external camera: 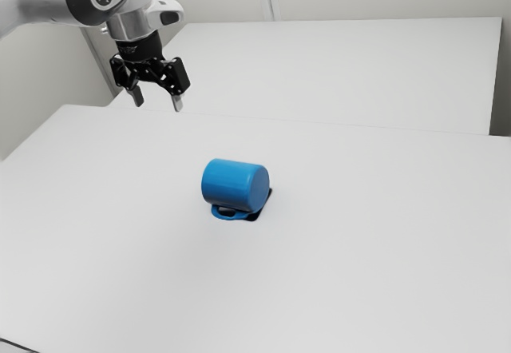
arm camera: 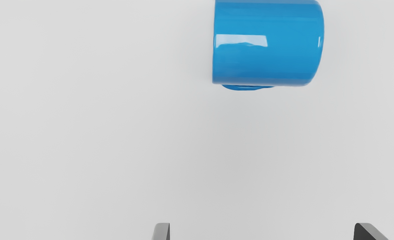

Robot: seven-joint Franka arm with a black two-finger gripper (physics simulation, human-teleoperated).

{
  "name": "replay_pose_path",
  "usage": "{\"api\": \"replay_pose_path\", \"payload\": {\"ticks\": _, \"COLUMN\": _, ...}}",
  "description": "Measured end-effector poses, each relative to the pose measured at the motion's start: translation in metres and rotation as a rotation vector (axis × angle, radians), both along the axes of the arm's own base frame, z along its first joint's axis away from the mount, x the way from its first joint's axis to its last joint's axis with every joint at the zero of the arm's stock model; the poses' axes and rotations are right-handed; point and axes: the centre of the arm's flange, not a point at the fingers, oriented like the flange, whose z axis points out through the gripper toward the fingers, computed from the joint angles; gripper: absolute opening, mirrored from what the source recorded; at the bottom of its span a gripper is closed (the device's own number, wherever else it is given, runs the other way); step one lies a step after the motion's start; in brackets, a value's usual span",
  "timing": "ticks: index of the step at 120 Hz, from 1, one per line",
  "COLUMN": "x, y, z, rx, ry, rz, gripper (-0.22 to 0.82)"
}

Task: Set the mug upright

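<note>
Mug: blue [external camera: 231,179], lying on its side on the white table [external camera: 359,257], not upright.
Mug base: closed end, facing the exterior view's right.
Mug handle [external camera: 229,216]: low on the mug's flank, at the tabletop.
Gripper [external camera: 157,105]: raised, well apart from the mug, toward the exterior view's left of it.
Gripper fingers [arm camera: 162,232]: spread wide, nothing held between them.

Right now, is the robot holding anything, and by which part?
Nothing is held: the end effector is open, away from the blue mug, which lies on its side.
</note>
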Motion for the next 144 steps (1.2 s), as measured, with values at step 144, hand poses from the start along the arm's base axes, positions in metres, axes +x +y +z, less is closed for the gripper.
{"api": "replay_pose_path", "payload": {"ticks": 144, "x": 0.059, "y": 0.11, "z": -0.16, "rx": -0.429, "ry": 0.084, "rz": 0.082, "gripper": 0.6}}
